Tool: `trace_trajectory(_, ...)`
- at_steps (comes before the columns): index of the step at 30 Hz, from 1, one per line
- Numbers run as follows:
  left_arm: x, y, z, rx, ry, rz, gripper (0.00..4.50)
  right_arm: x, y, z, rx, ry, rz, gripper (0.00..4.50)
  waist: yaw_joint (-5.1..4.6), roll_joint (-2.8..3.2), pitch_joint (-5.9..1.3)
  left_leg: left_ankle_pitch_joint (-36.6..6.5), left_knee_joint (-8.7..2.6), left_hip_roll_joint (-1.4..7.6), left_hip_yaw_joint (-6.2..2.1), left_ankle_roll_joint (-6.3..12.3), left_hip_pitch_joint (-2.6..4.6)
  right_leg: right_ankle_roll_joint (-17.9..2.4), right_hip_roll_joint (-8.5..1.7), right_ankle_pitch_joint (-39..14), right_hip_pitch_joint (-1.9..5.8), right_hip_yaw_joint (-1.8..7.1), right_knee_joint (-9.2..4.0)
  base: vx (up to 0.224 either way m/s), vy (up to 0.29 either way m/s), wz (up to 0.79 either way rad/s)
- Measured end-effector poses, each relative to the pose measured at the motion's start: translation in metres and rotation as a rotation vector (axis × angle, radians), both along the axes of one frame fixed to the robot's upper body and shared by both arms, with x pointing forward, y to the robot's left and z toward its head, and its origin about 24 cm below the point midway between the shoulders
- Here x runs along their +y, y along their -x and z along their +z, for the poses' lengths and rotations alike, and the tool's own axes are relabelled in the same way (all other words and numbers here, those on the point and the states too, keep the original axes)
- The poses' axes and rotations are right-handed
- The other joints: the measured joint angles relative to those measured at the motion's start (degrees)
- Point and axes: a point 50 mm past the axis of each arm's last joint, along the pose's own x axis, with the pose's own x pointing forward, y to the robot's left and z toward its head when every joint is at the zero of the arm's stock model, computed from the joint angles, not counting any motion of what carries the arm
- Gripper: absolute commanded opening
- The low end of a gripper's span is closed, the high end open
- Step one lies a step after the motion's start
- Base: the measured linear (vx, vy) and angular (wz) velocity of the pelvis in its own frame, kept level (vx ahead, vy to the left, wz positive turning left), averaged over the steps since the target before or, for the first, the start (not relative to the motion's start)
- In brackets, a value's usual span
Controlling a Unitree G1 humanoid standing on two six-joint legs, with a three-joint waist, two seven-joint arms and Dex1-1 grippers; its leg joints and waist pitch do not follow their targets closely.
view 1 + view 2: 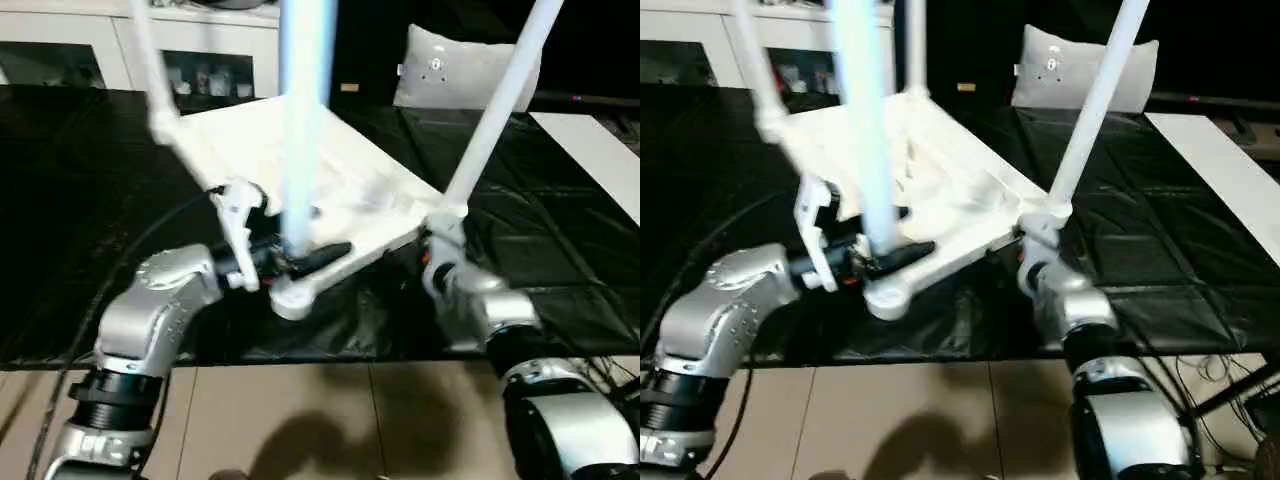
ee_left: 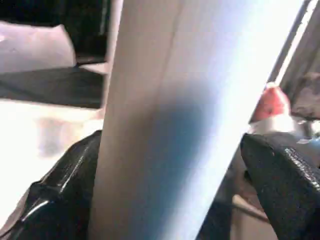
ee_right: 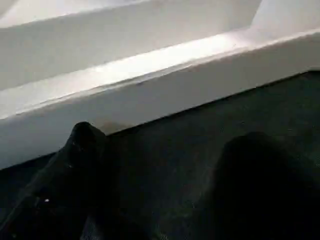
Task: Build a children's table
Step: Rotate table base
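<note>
Forearms of silver reached toward the tabletop (image 1: 300, 170), which lay upside down on a black-covered desk (image 1: 80, 250). At its nearest corner stood a white leg (image 1: 305, 110) in its socket, and the left claw (image 2: 165, 200) was spread wide around that leg, one black finger (image 2: 65, 190) on each side of it. At the tabletop's right near corner, below a second leg (image 1: 495, 110), the right claw (image 3: 160, 190) sat released, its fingers just short of the tabletop's edge. A third leg (image 1: 150, 60) rose from the left corner. Beyond the tabletop stood a grey pillow (image 1: 465, 65) and a white cabinet (image 1: 120, 45).
</note>
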Motion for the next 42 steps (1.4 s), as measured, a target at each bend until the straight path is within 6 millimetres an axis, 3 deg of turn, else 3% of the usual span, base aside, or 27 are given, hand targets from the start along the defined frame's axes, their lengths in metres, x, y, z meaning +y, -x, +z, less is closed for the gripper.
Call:
trace_trajectory(4,-0.02,0.002,0.004,-0.012,0.026,-0.053,4.43,0.009,-0.004,0.004,-0.016,0.0,0.034,4.5,-1.0,-0.31,0.17,0.01,0.01,0.06,0.05,-0.01,0.08,-0.08,0.02,0.05,0.0,0.01,0.0,0.0,0.0,0.0)
trace_trajectory(9,-0.043,0.003,0.013,-0.023,0.064,-0.099,4.43,0.017,-0.007,0.007,-0.035,-0.003,0.053,4.5,-1.41,-0.33,0.18,0.01,0.0,0.14,0.11,-0.02,0.11,-0.11,0.08,0.06,-0.02,0.01,0.03,0.0,0.0,0.0)
trace_trajectory(19,-0.073,-0.004,0.015,-0.075,0.039,-0.045,4.43,0.022,-0.01,0.011,-0.066,0.002,0.07,4.5,-1.05,-0.33,0.18,0.03,-0.01,0.19,0.13,-0.04,0.2,-0.18,0.09,0.08,0.03,-0.01,0.04,0.0,0.0,0.0)
trace_trajectory(30,-0.074,-0.03,0.014,-0.155,0.006,0.169,4.43,0.005,-0.01,0.012,-0.099,-0.001,0.035,4.5,0.01,-0.32,0.18,0.07,0.04,0.18,0.14,0.0,0.24,-0.21,0.07,0.11,0.12,0.0,0.05,0.0,0.0,0.0)
trace_trajectory(36,-0.062,-0.041,0.004,-0.207,-0.075,0.252,4.43,-0.023,0.003,0.006,-0.136,-0.022,0.002,4.5,0.22,-0.15,0.14,0.08,0.02,0.18,0.08,0.0,0.28,-0.2,0.07,0.14,0.11,0.0,0.05,0.0,0.0,0.0)
trace_trajectory(39,-0.054,-0.038,-0.009,-0.196,-0.098,0.26,4.43,-0.024,0.01,0.014,-0.211,-0.066,0.037,4.5,-0.04,0.01,0.17,0.08,-0.03,0.2,0.04,0.0,0.28,-0.2,0.08,0.14,0.07,0.01,0.05,0.0,0.0,0.0)
trace_trajectory(42,-0.04,-0.028,-0.028,-0.156,-0.114,0.259,4.43,-0.02,0.017,0.036,-0.319,-0.137,0.068,4.5,0.01,0.21,0.14,0.07,-0.09,0.23,0.04,0.01,0.31,-0.17,0.09,0.11,0.08,0.01,0.01,0.0,0.0,0.0)
